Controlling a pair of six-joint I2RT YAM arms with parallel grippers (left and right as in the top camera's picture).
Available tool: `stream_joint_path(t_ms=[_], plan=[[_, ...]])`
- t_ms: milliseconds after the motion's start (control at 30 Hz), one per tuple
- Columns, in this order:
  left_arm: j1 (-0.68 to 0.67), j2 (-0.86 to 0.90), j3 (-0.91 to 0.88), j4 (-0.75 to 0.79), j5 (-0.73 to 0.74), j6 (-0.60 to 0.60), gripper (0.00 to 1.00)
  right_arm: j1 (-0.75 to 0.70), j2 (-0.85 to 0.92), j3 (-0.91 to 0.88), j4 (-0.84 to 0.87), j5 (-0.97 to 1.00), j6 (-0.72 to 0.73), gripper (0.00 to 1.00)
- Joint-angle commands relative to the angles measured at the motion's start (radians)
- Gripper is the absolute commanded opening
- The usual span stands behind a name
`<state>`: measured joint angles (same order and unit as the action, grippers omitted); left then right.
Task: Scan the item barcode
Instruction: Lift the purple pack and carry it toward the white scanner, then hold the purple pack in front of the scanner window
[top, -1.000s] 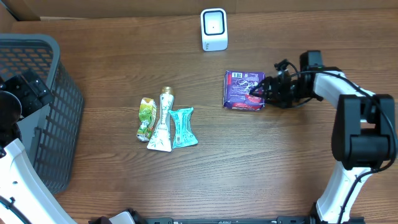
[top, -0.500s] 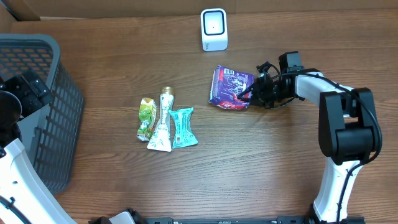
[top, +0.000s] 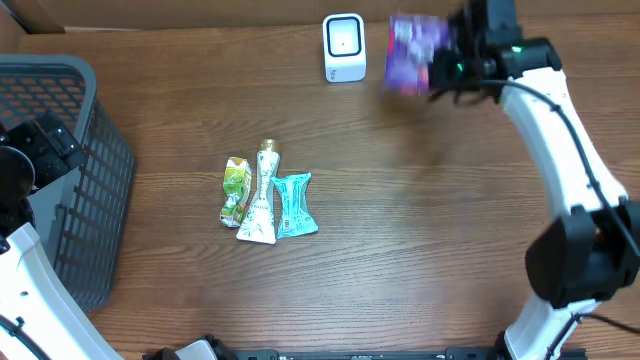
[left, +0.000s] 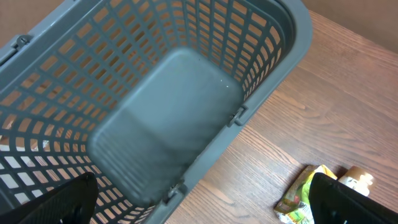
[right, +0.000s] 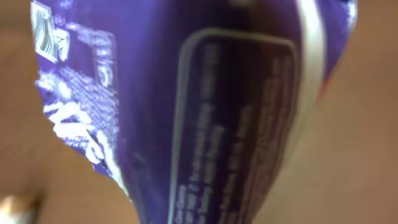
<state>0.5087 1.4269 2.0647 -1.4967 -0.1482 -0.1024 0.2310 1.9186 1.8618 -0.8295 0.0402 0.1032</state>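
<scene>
Starting overhead: the right gripper (top: 440, 68) is clamped tight on a purple packet (top: 412, 42). It holds the packet near the far edge of the table (top: 430, 250), just right of the white scanner (top: 344, 47) and not touching it. The packet is motion-blurred, so no barcode can be read. Three items lie side by side mid-table, touching: a green pouch (top: 236, 190), a white tube (top: 260, 200) and a teal pouch (top: 293, 205). All three are well apart from the packet. A grey basket (top: 70, 110) sits at the left edge, with the left arm (top: 25, 265) beside it and partly over it.

Left wrist: the left gripper (left: 202, 193) is spread wide and holds nothing, its dark fingertips (left: 68, 199) showing at the two bottom corners. The camera looks down into the basket (left: 267, 37). Wood table shows to the right, with the green pouch (left: 301, 194) and the tube's cap (left: 357, 180) at the lower right.

Right wrist: the packet (right: 186, 112) fills nearly the whole frame, purple with white print and an outlined text panel, too blurred to read. Blurred brown wood shows at the edges. The fingers are not visible here, so where they pinch the packet cannot be told.
</scene>
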Motion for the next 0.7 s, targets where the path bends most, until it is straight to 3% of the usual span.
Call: stream_joint_path(t_ms=[0, 167, 367, 533, 667], plan=[[0.002, 0.000, 0.011, 0.002, -0.008, -0.010, 0.99, 0.105, 0.003, 0.016, 0.113, 0.522, -0.230, 0.04], [0.002, 0.000, 0.011, 0.002, -0.008, -0.010, 1.00, 0.193, 0.070, 0.014, 0.447, 0.653, -0.710, 0.04], [0.002, 0.000, 0.011, 0.002, -0.008, -0.010, 0.99, 0.204, 0.197, 0.014, 0.798, 0.760, -1.069, 0.04], [0.002, 0.000, 0.011, 0.002, -0.008, -0.010, 1.00, 0.200, 0.303, 0.014, 0.930, 0.761, -1.288, 0.04], [0.002, 0.000, 0.011, 0.002, -0.008, -0.010, 1.00, 0.200, 0.359, 0.013, 0.995, 0.771, -1.367, 0.04]])
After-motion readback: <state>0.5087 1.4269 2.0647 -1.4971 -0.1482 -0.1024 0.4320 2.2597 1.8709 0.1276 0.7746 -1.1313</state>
